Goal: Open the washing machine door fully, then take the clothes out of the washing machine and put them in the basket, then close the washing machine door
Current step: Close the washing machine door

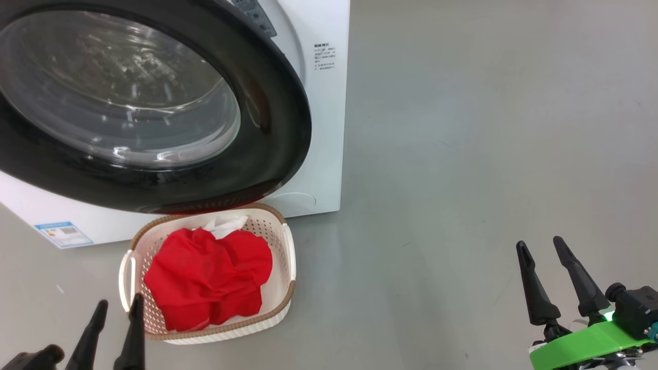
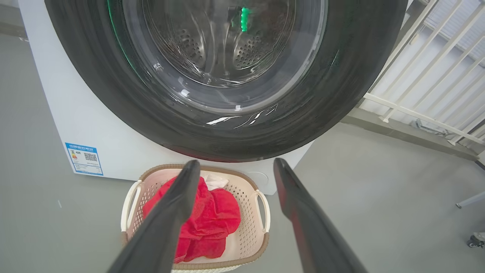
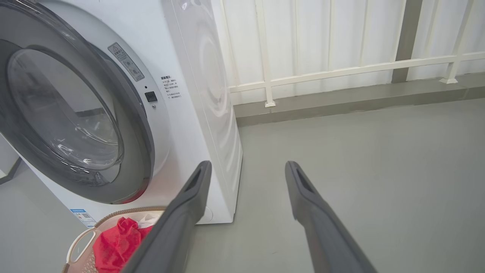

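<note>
Red clothes (image 1: 205, 277) are piled in the basket (image 1: 149, 226) on the floor (image 1: 462, 154), right under the washing machine door (image 1: 280, 128), which is partly open. The left hand (image 1: 120, 300) and right hand (image 1: 540, 241) are both open, holding nothing.

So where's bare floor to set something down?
Wide bare floor right of the washing machine and basket, out to the right gripper. Narrower patch left of the basket, below the blue label. Crowded: basket full of clothes under the door.
</note>
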`<state>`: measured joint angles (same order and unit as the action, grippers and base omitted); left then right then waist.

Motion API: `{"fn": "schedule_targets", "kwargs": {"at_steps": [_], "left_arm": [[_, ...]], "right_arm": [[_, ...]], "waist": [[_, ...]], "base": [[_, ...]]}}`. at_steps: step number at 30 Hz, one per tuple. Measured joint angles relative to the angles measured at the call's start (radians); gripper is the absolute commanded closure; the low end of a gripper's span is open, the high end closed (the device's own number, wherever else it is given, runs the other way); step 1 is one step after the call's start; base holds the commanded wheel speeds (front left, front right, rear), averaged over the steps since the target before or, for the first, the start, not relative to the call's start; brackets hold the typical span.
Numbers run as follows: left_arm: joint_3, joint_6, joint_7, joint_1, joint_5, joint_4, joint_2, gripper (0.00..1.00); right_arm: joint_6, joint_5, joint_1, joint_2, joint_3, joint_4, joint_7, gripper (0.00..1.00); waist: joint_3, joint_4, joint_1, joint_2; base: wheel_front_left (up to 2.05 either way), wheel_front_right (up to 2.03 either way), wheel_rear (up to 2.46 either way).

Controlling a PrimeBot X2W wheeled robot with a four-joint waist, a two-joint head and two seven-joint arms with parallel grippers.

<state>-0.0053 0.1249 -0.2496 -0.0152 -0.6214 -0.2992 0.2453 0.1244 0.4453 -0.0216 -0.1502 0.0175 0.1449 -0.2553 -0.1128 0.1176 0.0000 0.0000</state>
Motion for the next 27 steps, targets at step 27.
{"fn": "schedule_targets", "kwargs": {"at_steps": [27], "left_arm": [[0.134,0.0,0.0,0.098,0.323,0.126,-0.137,0.0]], "right_arm": [[0.0,0.0,-0.063,0.005,-0.012,0.012,0.0,0.0]], "waist": [[0.058,0.007,0.0,0.0]], "base": [[0.0,0.0,0.0]]}}
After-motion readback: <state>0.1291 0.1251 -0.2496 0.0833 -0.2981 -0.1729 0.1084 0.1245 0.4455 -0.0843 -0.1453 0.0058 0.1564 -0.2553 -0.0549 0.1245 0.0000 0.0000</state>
